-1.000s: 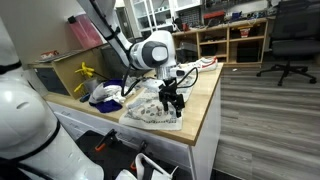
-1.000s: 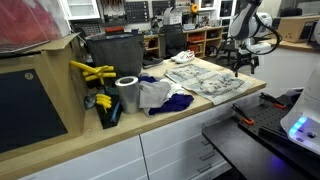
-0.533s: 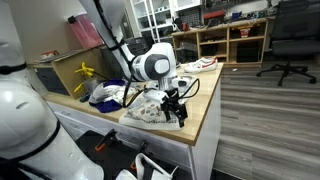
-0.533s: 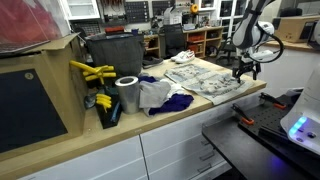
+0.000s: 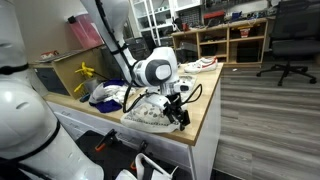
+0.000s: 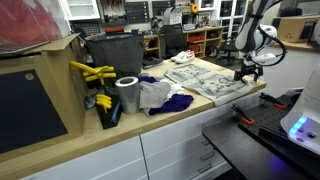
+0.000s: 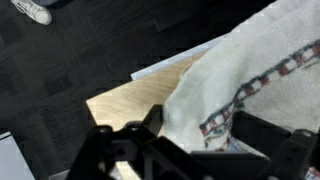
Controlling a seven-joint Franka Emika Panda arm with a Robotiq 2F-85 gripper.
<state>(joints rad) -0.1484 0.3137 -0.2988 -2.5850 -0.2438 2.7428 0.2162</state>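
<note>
A white towel (image 5: 148,110) with a patterned border lies spread on the wooden counter (image 5: 205,100), and is also seen in the other exterior view (image 6: 210,80). My gripper (image 5: 180,112) points down at the towel's corner near the counter's end (image 6: 245,72). In the wrist view the gripper (image 7: 200,132) straddles the towel's edge (image 7: 250,60). The dark fingers (image 7: 150,125) stand on either side of the bunched cloth, still apart. Bare counter wood (image 7: 125,105) shows beside the corner.
Further along the counter are a blue and white cloth heap (image 6: 162,97), a metallic roll (image 6: 127,94), yellow tools (image 6: 90,72) and a dark bin (image 6: 112,55). An office chair (image 5: 285,45) stands on the floor beyond. The counter edge drops off just past the gripper.
The gripper has come down and toward the counter's end, onto the towel's corner. Its jaws have drawn somewhat closer around the cloth.
</note>
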